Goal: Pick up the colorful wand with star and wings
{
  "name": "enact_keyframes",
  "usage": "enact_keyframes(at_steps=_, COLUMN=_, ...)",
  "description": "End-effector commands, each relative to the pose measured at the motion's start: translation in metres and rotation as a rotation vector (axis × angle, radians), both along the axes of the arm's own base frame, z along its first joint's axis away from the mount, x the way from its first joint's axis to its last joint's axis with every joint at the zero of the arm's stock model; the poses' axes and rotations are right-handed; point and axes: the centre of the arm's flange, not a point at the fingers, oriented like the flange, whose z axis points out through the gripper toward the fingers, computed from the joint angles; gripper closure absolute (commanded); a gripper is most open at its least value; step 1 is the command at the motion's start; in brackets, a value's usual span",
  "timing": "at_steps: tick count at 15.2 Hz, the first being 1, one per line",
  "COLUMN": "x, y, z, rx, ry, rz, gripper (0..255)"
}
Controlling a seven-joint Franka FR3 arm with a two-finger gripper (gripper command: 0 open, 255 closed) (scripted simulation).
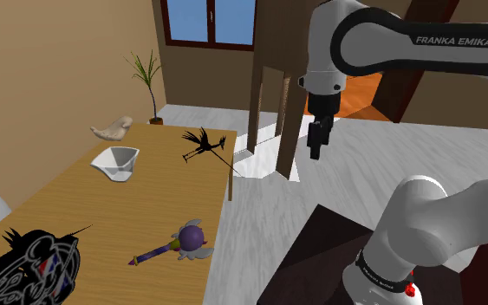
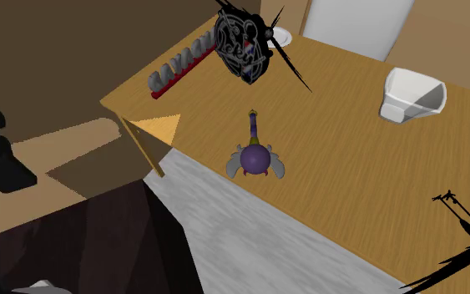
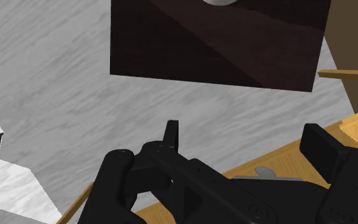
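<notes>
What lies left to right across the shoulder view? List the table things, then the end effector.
Black spiky ornament → white spouted cup → purple winged wand → end effector.

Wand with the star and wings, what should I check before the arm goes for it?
1. Wand lies free on the table: ok.
2. Pincer open: ok, fingers stand apart in the wrist view.
3. Pincer above the wand: not ok, it hangs over the grey floor beyond the table's edge.
4. Room around the wand: ok, the black spiky figure sits apart from it.
5. Wand lies flat, winged head toward the table's edge: ok.
</notes>
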Motion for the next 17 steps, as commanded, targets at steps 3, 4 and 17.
enact_keyframes(at_steps=3, x=0.016, y=0.002, z=-0.019, rx=0.004, ry=-0.011, rz=0.048, gripper=0)
enact_keyframes(at_steps=4, x=0.024, y=0.004, z=-0.029, rx=0.005, ry=-0.017, rz=0.071, gripper=0)
enact_keyframes(at_steps=17, x=0.126, y=0.041, z=-0.149, rx=0.028, ry=-0.089, rz=0.38, gripper=0)
